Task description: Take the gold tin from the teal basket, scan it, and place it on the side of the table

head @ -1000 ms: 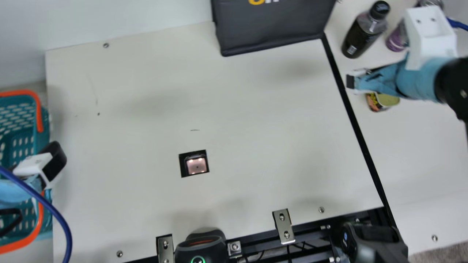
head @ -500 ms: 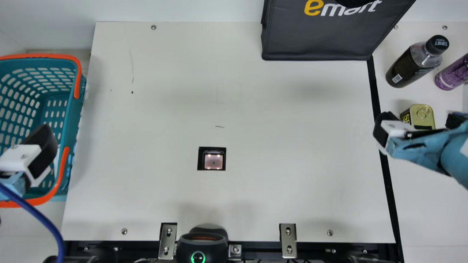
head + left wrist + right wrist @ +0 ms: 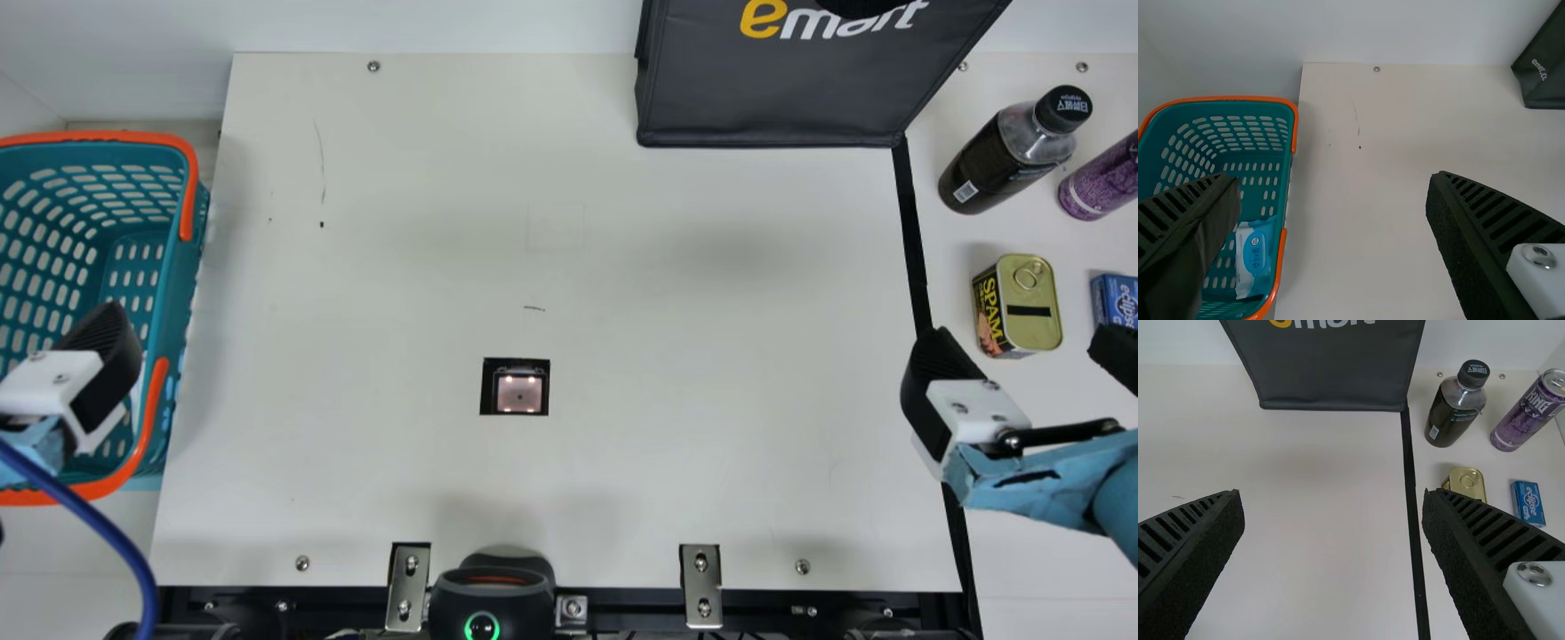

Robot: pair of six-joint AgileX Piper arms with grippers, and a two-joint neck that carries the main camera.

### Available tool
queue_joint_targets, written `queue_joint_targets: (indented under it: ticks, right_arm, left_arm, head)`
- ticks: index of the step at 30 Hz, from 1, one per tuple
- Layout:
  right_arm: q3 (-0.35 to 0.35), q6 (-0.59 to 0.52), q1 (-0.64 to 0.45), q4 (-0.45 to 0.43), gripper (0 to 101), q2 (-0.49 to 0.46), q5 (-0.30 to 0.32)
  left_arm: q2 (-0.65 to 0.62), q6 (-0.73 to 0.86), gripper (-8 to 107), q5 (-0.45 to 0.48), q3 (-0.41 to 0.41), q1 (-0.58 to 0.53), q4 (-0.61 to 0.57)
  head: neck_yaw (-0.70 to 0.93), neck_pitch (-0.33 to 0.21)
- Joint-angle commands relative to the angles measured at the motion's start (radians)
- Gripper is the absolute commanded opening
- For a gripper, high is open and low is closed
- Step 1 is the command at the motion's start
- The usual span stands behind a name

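Hanging over the teal basket [image 3: 180, 267], main view: the left gripper [image 3: 98, 378], one ribbed finger [image 3: 102, 342] above the basket's inside, near its table-side wall.
Right gripper [image 3: 1022, 345], main view: its two fingers [image 3: 925, 400] stand wide apart, the inner one over the black line [image 3: 914, 249].
Gold tin [image 3: 1033, 298], main view: out of the basket, upright with its ring-pull lid up, on the side of the table, just ahead of the gap in the right gripper.
Blue pack [image 3: 1122, 298], main view: just past the outer fingertip of the right gripper.
Bottle [image 3: 1005, 160] and purple can [image 3: 1102, 178], main view: standing farther ahead of the right gripper, beyond the tin.
Scanner window [image 3: 518, 391], main view: lit, set in the tabletop between the two grippers, well apart from both.
Left gripper, left wrist view: fingers spread, one over the basket, the other over the table.
White-and-blue packet [image 3: 1255, 260], left wrist view: in the basket, just beside the basket-side finger.
Right gripper, right wrist view: spread wide, the tin partly hidden behind the outer finger's tip.
Black bag [image 3: 1331, 373], right wrist view: well ahead of the gap.
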Motion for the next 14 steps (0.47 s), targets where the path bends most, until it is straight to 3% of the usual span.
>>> queue_joint_targets:
  ticks: [1, 14]
  right_arm:
    - [0.000, 0.000, 0.000, 0.000, 95, 0.000, 0.000]
    - [0.000, 0.000, 0.000, 0.000, 95, 0.000, 0.000]
  left_arm:
    - [0.000, 0.000, 90, 0.000, 0.000, 0.000, 0.000]
    - [0.000, 0.000, 90, 0.000, 0.000, 0.000, 0.000]
  head:
    - [0.002, -0.029]
    - [0.002, -0.029]
